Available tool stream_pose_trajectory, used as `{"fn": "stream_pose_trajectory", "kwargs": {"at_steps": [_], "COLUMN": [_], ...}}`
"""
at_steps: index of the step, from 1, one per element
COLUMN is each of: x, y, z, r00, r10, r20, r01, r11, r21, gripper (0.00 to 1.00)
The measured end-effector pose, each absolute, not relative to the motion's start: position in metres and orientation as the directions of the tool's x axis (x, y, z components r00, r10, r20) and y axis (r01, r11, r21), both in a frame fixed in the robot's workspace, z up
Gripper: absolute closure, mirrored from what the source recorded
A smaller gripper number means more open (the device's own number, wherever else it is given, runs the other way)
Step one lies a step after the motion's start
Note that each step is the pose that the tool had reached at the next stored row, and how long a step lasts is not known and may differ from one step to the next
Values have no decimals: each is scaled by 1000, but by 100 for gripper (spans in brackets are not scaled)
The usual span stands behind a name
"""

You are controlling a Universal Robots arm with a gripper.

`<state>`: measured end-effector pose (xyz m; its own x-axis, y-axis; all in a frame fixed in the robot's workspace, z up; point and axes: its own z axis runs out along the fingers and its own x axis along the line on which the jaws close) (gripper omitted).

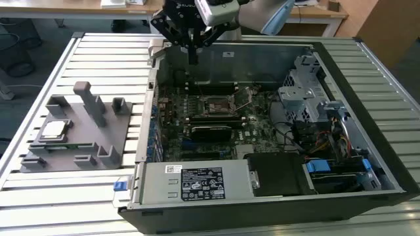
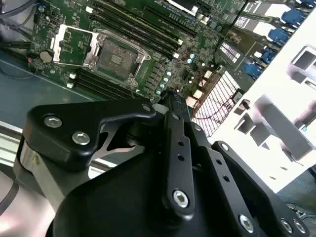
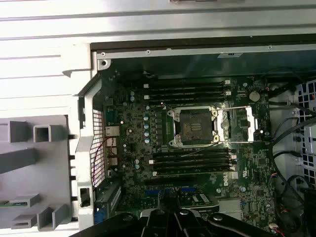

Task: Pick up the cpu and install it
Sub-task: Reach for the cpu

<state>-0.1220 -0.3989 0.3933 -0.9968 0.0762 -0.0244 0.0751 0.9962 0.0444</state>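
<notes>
And here's the black multi-link gripper [image 1: 192, 59], upper middle of the exterior view, hanging over the far edge of the open black-and-silver computer case [image 1: 371, 169], its fingers pinched tight against each other. The small flat square cpu with the shiny silver-grey top [image 1: 54, 129] sits on the grey plastic fixture block [image 1: 98, 130] at the exterior view's left. It is outside the case and well apart from the gripper, with a long narrow green memory stick [image 1: 66, 145] lying just beside it. Inside, on the green motherboard [image 1: 259, 123], both wrist views show the dark square socket frame [image 3: 196, 126] [image 2: 116, 53] with its metal cover plate [image 3: 242, 123] swung open alongside. Everything rests on the pale slatted metal table [image 1: 59, 196].
</notes>
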Motion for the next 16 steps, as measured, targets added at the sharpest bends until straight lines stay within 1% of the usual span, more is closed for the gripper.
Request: {"fn": "stream_pose_trajectory", "kwargs": {"at_steps": [16], "x": [-128], "y": [-399], "z": [393], "r00": [-997], "r10": [76], "r20": [-24], "r01": [75], "r11": [996], "r21": [44], "gripper": [89]}}
